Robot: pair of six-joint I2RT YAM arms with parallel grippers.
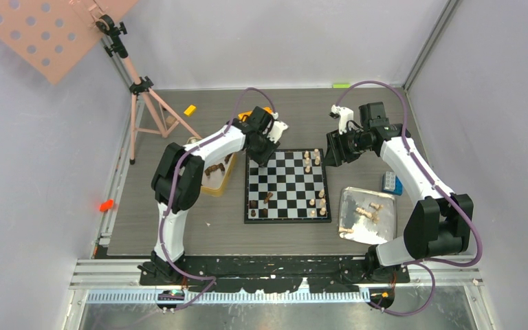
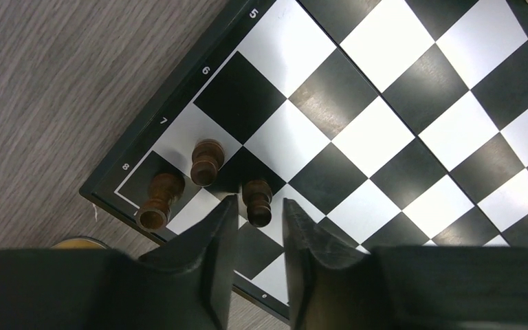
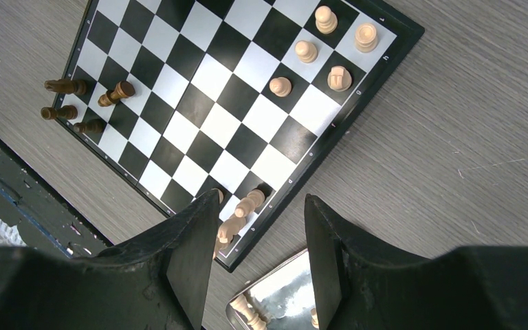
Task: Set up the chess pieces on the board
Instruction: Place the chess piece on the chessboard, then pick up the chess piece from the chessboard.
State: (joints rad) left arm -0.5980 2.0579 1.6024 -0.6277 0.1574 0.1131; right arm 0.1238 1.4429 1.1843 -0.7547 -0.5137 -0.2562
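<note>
The board (image 1: 287, 180) lies mid-table. My left gripper (image 1: 262, 159) hovers over its far-left corner, open. In the left wrist view its jaws (image 2: 258, 214) straddle a standing dark piece (image 2: 256, 203) with a small gap on each side. Two more dark pieces (image 2: 207, 162) (image 2: 158, 201) stand beside it. My right gripper (image 1: 331, 157) is open and empty over the board's right edge (image 3: 261, 201). Several pale pieces (image 3: 306, 50) stand at the far-right corner, others (image 3: 247, 206) at the near right. Several dark pieces (image 3: 89, 103) sit at the near-left corner.
A gold tin (image 1: 218, 177) with dark pieces sits left of the board. A silver tray (image 1: 383, 234) with pale pieces (image 1: 366, 212) lies to the right, also in the right wrist view (image 3: 282, 289). A blue brick (image 1: 390, 182), orange blocks (image 1: 190, 109) and a tripod (image 1: 144, 103) stand around.
</note>
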